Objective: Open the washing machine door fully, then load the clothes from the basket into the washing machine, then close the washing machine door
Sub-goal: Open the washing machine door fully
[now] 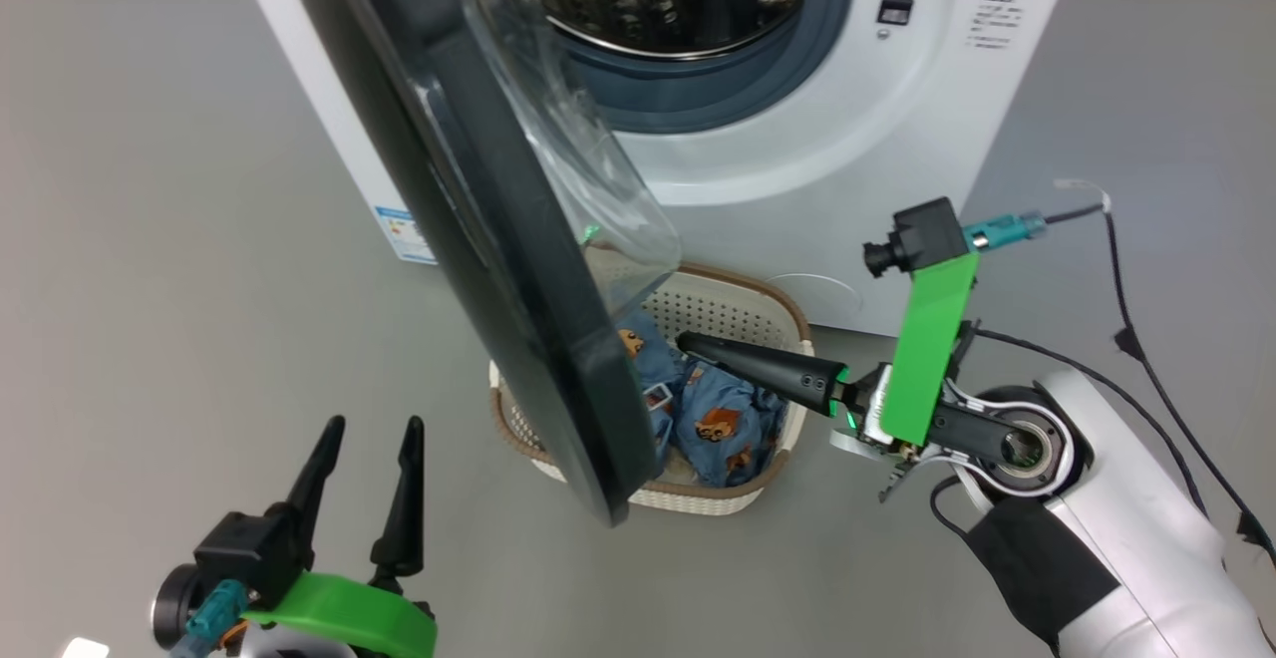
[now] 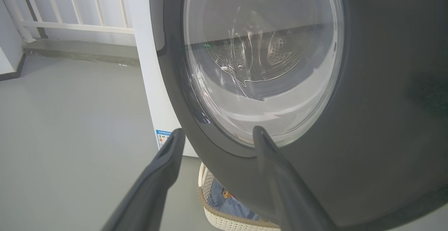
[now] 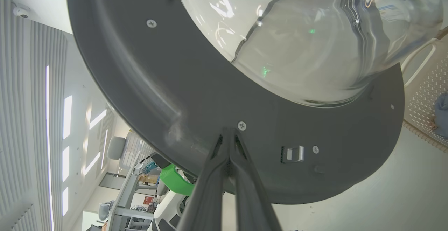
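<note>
Door-opening step: right gripper [image 3: 229, 133], fingers pressed together, is clear of the inner side of the opened washing machine door [image 1: 488, 239]; left gripper [image 1: 369, 427] spread; next, draw the right gripper back

Count: 1 washing machine [image 1: 758, 189], 1 door [image 1: 478, 239], 1 basket [image 1: 760, 297], 1 blue label sticker [image 1: 404, 232]. Grippers: 2, left gripper [image 1: 374, 424] and right gripper [image 1: 683, 341], two fingers [image 1: 404, 498] each. The clothes [image 1: 723, 424] are one bunched blue printed heap; can't separate individual pieces.
</note>
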